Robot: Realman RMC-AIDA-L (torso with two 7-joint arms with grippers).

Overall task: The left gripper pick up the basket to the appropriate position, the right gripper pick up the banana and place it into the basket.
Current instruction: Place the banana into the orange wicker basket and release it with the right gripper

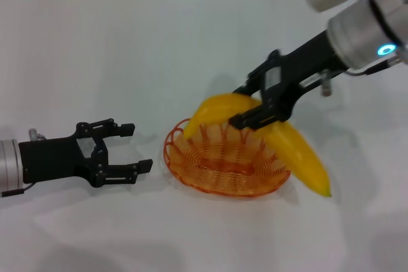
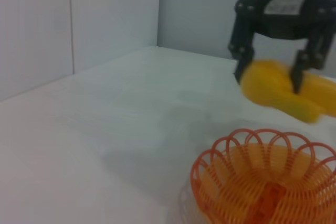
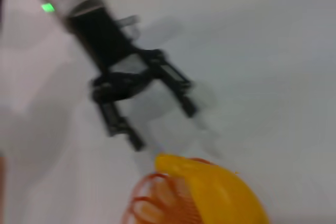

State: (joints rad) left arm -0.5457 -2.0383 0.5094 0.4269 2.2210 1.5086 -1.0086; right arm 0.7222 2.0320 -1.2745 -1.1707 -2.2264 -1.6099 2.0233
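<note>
The right pincer (image 1: 255, 114) holds the banana (image 1: 290, 148) across the basket (image 1: 224, 160) on the counter (image 1: 95, 62), so it should lower it gently into the middle, while the left pincer (image 1: 131, 148) waits wide open nearby.

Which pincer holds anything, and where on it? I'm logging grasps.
The right pincer grips the banana around its middle, over the basket. The left pincer is open, empty.

Left pincer (image 1: 134, 146) agape (right (image 1: 255, 103) clamped)
</note>
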